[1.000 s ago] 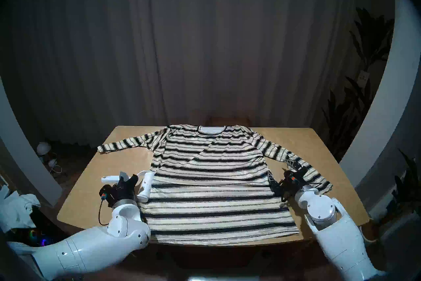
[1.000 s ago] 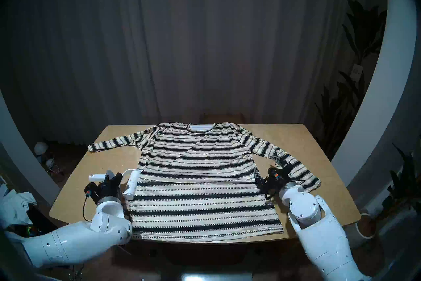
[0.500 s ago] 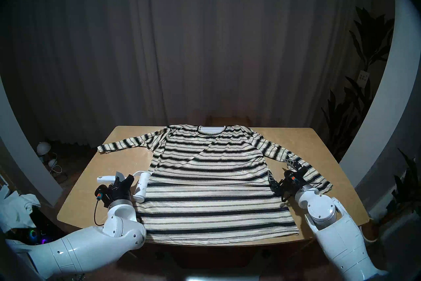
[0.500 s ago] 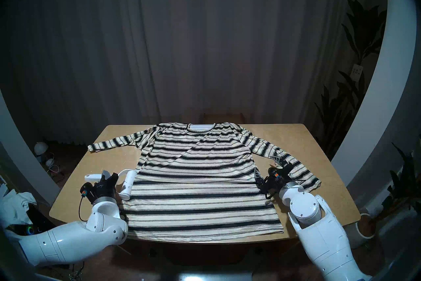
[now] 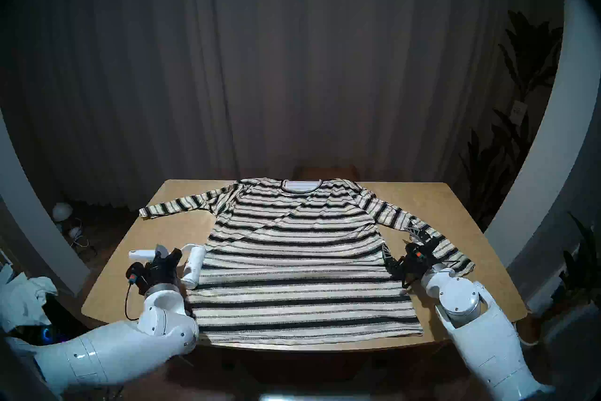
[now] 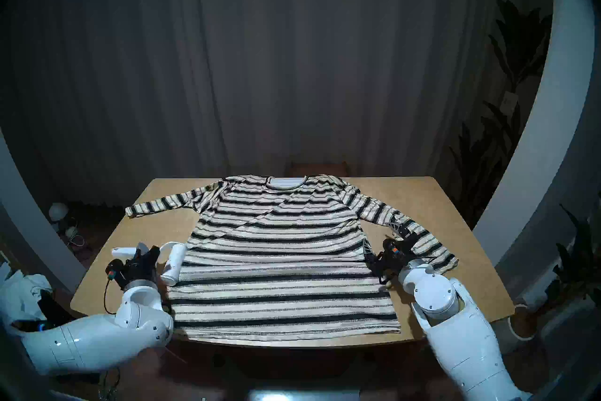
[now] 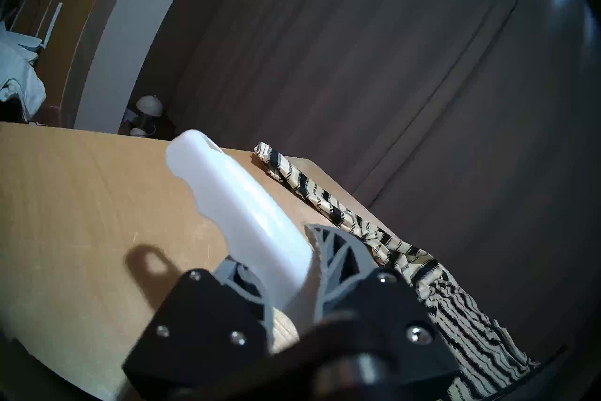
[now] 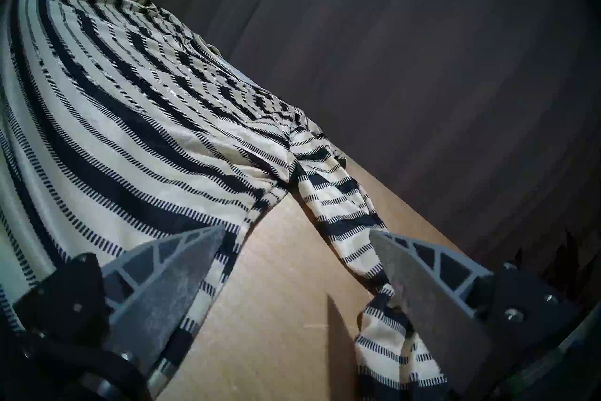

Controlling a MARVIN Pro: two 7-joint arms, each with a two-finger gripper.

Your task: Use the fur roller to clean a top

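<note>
Honestly the fur roller (image 5: 194,263) looks like light, stiff plastic, so the ridged handle is the spot to take it, and that's where the left gripper (image 7: 292,263) is clamped. The fat cylinder sits at the left side edge of the top (image 5: 299,260), touching or just above the cloth, can't tell which. The top is soft and thin, spread flat on the table (image 5: 136,260), hem along the near edge, so I'd guess it'll bunch if dragged. The right gripper (image 8: 292,263) has its jaws apart, straddling the bare table between body and right sleeve.
</note>
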